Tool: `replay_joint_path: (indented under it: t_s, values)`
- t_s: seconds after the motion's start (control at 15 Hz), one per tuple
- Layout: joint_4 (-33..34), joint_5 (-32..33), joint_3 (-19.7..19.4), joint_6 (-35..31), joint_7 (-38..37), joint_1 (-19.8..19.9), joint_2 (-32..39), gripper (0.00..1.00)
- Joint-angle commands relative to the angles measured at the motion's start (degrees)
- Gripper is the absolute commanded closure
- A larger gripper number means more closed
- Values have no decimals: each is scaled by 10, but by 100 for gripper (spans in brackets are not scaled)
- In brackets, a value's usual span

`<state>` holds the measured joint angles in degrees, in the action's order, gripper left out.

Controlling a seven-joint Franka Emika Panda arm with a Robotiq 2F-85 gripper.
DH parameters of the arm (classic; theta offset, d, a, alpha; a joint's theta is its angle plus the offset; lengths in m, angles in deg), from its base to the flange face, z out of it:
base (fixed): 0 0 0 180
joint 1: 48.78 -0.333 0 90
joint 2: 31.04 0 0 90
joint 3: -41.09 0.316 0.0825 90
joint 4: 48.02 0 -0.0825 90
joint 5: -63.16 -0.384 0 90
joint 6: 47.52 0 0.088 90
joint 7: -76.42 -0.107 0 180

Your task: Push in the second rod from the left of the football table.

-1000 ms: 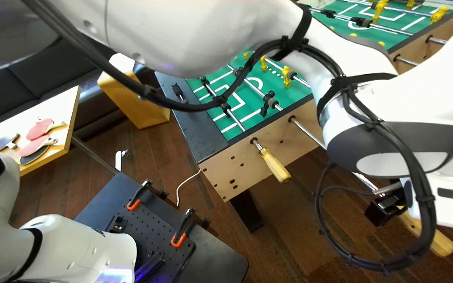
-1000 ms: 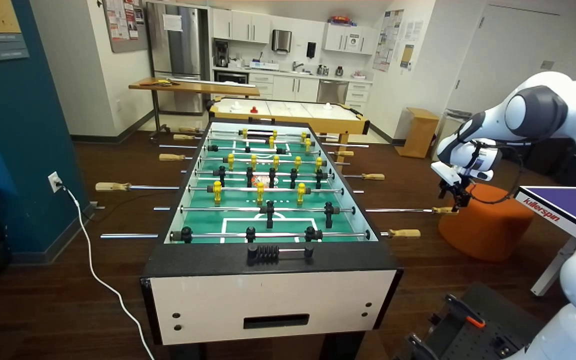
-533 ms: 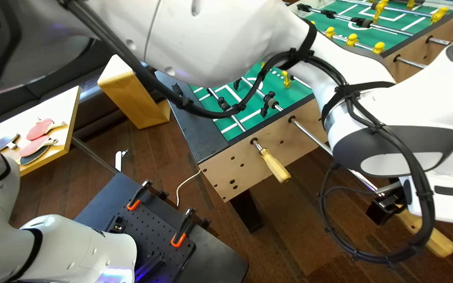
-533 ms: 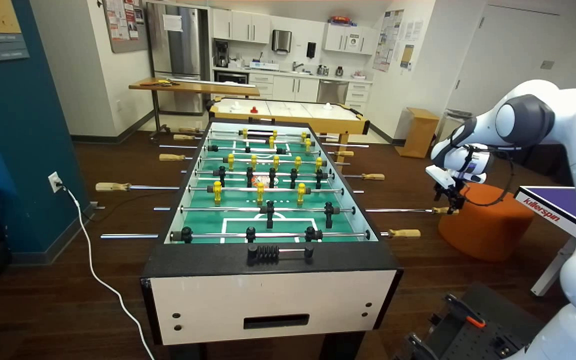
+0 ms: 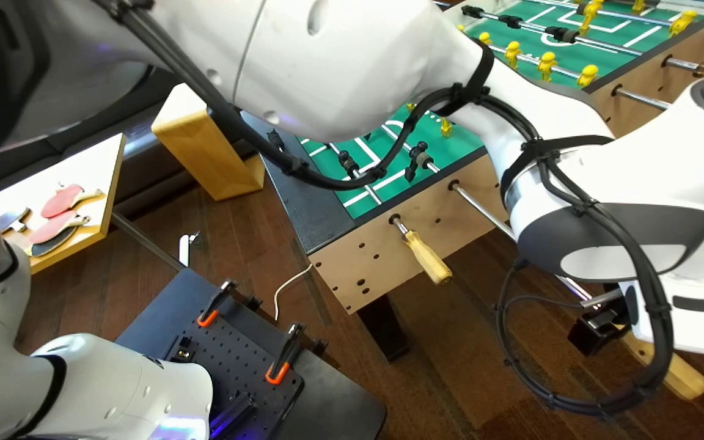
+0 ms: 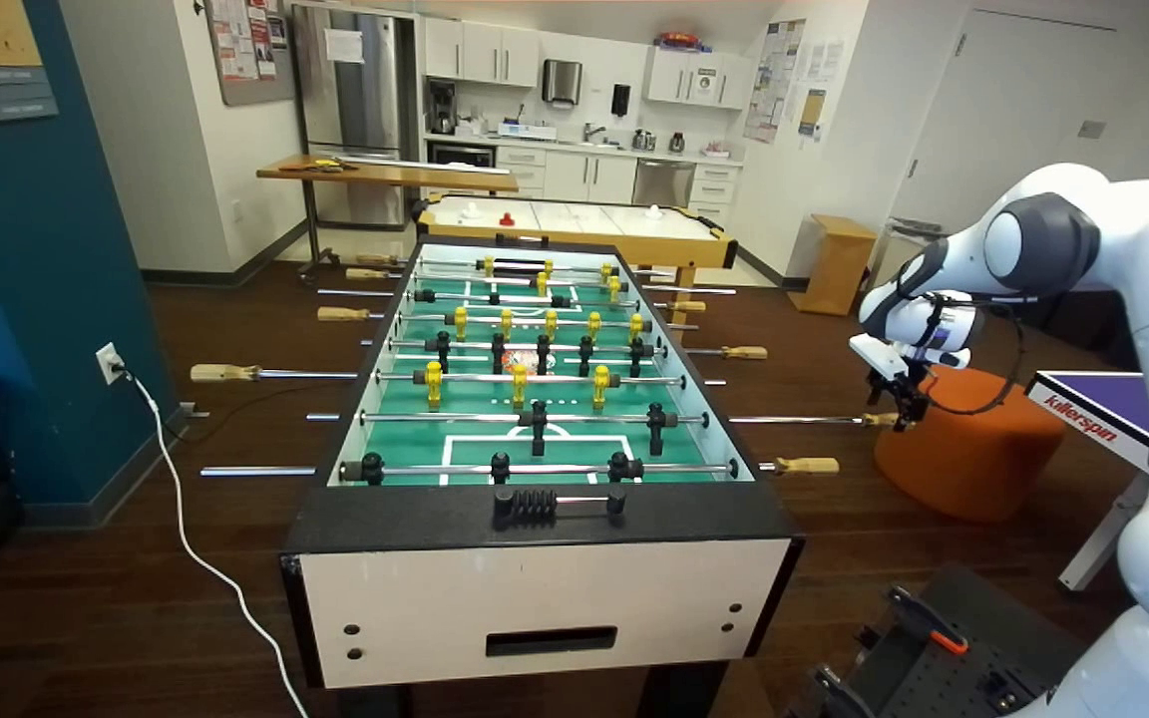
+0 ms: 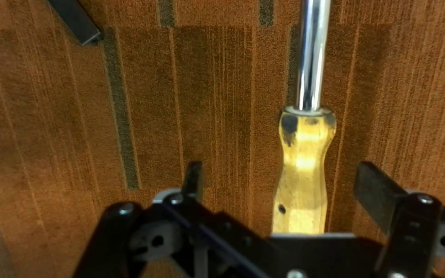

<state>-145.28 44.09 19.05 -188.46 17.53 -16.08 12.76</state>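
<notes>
Where the wrist view looks down on it, the second rod (image 7: 314,58) is bright, mirror-like steel with dark and pale streaks along its length, seated in a tapered wooden handle (image 7: 304,166). Handle: pale yellow wood, glossy, with what look like flat facets. Its upper end flares into a rounded shoulder under a greyish rim; dark patches mark the shoulder, the left one larger. Below, the wood narrows to a waist and swells again, with one small dark spot low on the left. The far end passes behind the black body of the gripper (image 7: 279,181); in an exterior view the rounded end shows beyond it.

Position: the rod leaves the plywood side (image 5: 388,269) of the foosball table (image 6: 415,598) through a black bushing (image 5: 453,184) and runs far out, its handle well apart from the side. Over the green pitch it carries black player figures (image 6: 655,431). For comparison, the first rod (image 5: 398,223) has its handle close to the side.

Tool: fingers (image 7: 377,191) spread wide, one on each side of the handle, which sits nearer the finger at picture right. Brown floor (image 7: 226,116) shows in both gaps, so nothing is gripped. Contact between gripper body and handle: cannot tell.
</notes>
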Motion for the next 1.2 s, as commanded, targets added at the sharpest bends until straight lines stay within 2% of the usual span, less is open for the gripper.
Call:
replay_joint_path:
  t_s: [0.0,0.53,0.6,0.73,1.13]
  values:
    - [24,5,-15,7,-26,-14,25,0]
    - [70,6,-16,10,-62,-13,72,0]
    - [74,5,-16,6,-65,-12,76,25]
    - [81,6,-16,6,-69,-11,81,34]
    - [81,9,-23,1,-70,-15,80,81]
